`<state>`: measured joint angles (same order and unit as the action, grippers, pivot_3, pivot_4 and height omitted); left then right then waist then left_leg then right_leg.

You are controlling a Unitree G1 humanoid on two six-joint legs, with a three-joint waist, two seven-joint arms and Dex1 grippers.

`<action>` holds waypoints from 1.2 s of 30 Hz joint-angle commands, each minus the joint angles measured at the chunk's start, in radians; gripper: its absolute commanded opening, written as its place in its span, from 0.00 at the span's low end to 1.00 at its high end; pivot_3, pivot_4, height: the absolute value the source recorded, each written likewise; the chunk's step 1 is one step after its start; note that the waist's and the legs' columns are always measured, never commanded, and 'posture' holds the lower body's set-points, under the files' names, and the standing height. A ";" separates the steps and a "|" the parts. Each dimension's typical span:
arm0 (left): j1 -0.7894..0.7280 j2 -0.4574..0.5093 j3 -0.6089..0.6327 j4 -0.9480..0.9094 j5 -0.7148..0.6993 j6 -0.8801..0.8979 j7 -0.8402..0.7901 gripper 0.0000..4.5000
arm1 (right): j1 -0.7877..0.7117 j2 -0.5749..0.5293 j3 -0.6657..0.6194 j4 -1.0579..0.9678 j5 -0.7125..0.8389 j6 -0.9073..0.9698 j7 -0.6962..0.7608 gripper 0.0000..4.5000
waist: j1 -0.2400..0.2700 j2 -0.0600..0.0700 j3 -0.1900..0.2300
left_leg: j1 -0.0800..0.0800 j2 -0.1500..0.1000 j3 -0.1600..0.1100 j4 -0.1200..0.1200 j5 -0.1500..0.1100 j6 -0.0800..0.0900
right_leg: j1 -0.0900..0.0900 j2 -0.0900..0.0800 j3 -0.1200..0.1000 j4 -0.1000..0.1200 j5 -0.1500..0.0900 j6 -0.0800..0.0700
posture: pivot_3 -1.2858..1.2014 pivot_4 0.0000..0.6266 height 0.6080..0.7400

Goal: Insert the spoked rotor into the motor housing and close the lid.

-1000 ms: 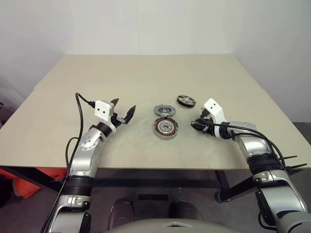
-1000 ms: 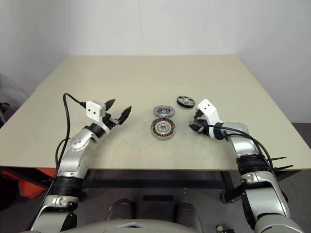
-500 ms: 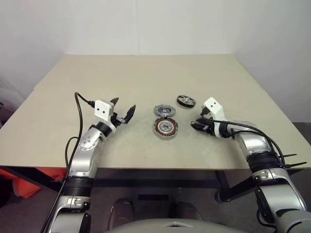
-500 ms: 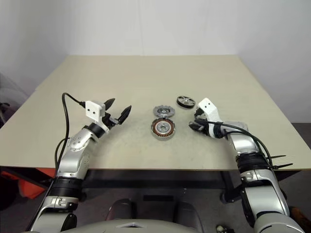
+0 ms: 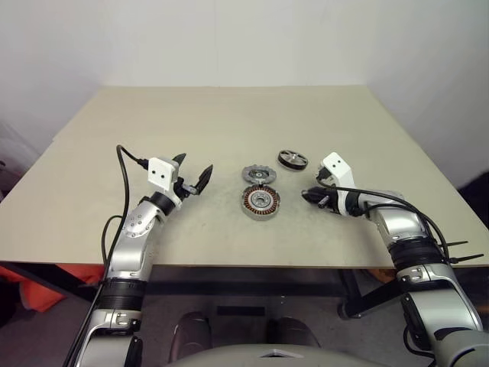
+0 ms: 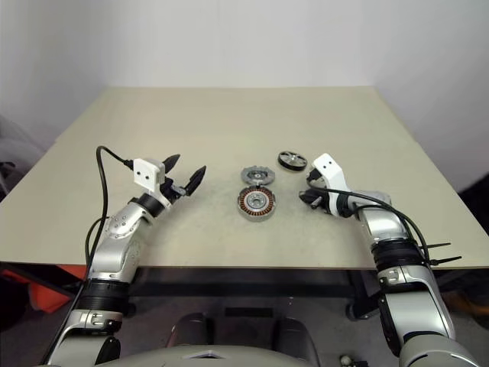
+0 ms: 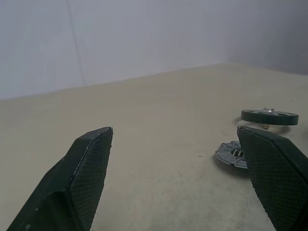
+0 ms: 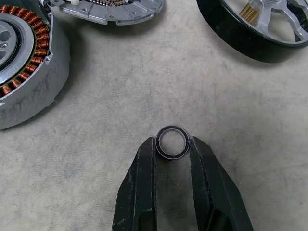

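The motor housing (image 5: 261, 201) with copper windings sits at mid-table, seen close up (image 8: 24, 62) in the right wrist view. Just behind it lies the grey notched lid (image 5: 259, 175). The spoked rotor (image 5: 293, 159) with its black rim rests further back and to the right. My right gripper (image 5: 309, 194) is low over the table to the right of the housing. Its fingers (image 8: 144, 163) are shut on a small black ring (image 8: 172, 128) that lies on the table. My left gripper (image 5: 195, 167) hovers open and empty to the left of the housing.
The beige table (image 5: 229, 122) has bare surface to the back and left. Its front edge (image 5: 244, 265) runs close under both arms. A white wall stands behind the table.
My right gripper's fingers have drawn closer together, onto the small black ring. The left arm has not moved.
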<state>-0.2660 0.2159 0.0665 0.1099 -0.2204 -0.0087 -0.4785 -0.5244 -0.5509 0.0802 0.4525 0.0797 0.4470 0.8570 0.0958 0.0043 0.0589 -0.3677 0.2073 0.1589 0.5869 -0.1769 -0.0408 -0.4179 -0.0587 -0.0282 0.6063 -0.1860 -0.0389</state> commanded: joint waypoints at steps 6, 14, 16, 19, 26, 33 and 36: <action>-0.015 0.009 -0.001 -0.030 -0.002 -0.005 -0.001 0.97 | 0.028 0.018 -0.042 -0.296 0.172 0.092 0.113 0.15 | -0.001 0.000 0.000 | -0.001 0.000 0.000 -0.002 0.000 0.000 | -0.002 0.000 0.000 0.000 0.000 0.000 | 0.52 0.00 1.00; -0.022 0.009 -0.004 -0.018 -0.001 -0.008 -0.002 0.97 | 0.034 0.033 0.015 -0.407 0.193 0.130 0.108 0.15 | 0.001 0.000 0.000 | 0.000 0.000 0.000 -0.004 0.000 0.000 | -0.002 0.000 0.000 -0.001 0.000 0.000 | 0.52 0.00 1.00; -0.023 0.008 -0.005 -0.017 0.000 -0.008 -0.001 0.97 | 0.032 0.046 0.037 -0.394 0.180 0.125 0.101 0.15 | 0.001 0.000 0.000 | 0.000 0.000 0.000 -0.004 0.000 -0.001 | -0.002 0.000 0.000 -0.001 0.000 0.000 | 0.52 0.00 1.00; -0.023 0.005 -0.006 -0.019 0.002 -0.008 0.003 0.97 | 0.020 0.076 0.072 -0.348 0.151 0.114 0.073 0.15 | 0.001 0.000 0.000 | 0.000 0.000 0.000 -0.005 0.001 -0.001 | -0.002 0.000 0.000 -0.001 0.000 0.000 | 0.52 0.00 1.00; -0.012 0.006 -0.006 -0.030 0.001 -0.009 0.008 0.97 | 0.003 0.115 0.115 -0.321 0.127 0.104 0.061 0.15 | 0.001 0.000 0.000 | -0.001 0.000 0.000 -0.005 0.001 -0.001 | -0.002 0.000 0.000 -0.001 0.000 0.000 | 0.52 0.00 1.00; -0.002 0.008 -0.004 -0.037 0.002 -0.009 0.012 0.97 | -0.002 0.128 0.128 -0.300 0.115 0.096 0.060 0.15 | 0.001 0.000 0.001 | -0.001 0.000 0.000 -0.005 0.001 -0.001 | -0.002 0.000 0.000 -0.001 0.000 0.000 | 0.52 0.00 1.00; 0.002 0.010 -0.003 -0.043 0.001 -0.007 0.014 0.97 | -0.001 0.131 0.133 -0.288 0.109 0.090 0.062 0.15 | 0.001 0.000 0.001 | -0.001 0.000 0.000 -0.005 0.001 -0.001 | -0.002 0.000 0.000 -0.001 0.000 0.000 | 0.52 0.00 1.00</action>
<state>-0.2582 0.2160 0.0563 0.1091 -0.2187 -0.0074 -0.4702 -0.4990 -0.4243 0.2113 0.1695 0.1885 0.5575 0.9164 0.0964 0.0042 0.0595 -0.3681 0.2072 0.1590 0.5816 -0.1761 -0.0421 -0.4200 -0.0586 -0.0279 0.6055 -0.1861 -0.0389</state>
